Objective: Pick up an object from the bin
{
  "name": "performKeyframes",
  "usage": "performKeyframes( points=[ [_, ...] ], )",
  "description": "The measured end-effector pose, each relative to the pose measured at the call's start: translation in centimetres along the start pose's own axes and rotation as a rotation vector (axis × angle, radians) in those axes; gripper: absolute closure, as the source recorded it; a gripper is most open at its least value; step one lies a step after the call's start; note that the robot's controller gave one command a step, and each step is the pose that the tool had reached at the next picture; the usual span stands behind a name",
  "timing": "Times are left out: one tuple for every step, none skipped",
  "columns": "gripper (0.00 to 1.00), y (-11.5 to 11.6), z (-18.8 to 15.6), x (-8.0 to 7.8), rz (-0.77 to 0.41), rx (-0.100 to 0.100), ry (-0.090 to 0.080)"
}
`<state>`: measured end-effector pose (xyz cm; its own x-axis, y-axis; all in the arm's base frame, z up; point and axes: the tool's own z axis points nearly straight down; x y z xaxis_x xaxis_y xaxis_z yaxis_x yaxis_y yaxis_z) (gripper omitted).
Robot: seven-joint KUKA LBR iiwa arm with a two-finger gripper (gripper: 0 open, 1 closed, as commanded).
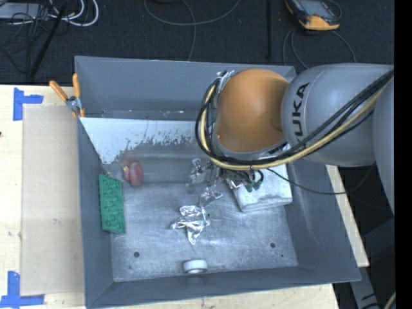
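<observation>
My gripper (pixel 207 180) hangs below the orange-covered wrist, over the middle of the bin floor. A crumpled piece of silver foil (pixel 192 223) lies just below it, slightly toward the front. A flat whitish block (pixel 262 196) lies right beside the gripper on its right, partly hidden under the wrist. Whether the gripper touches either thing cannot be made out.
A green flat studded plate (pixel 111 203) lies along the left wall. A small pink rounded lump (pixel 134 173) sits at the back left near it. A small white round cap (pixel 194 266) rests by the front wall. The arm covers the bin's back right.
</observation>
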<state>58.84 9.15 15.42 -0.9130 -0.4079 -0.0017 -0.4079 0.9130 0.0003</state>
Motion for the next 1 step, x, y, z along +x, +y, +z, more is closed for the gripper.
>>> performKeyframes(
  points=[
    [1.0, -0.04, -0.19, -0.34, 0.004, -0.001, 0.001]
  ],
)
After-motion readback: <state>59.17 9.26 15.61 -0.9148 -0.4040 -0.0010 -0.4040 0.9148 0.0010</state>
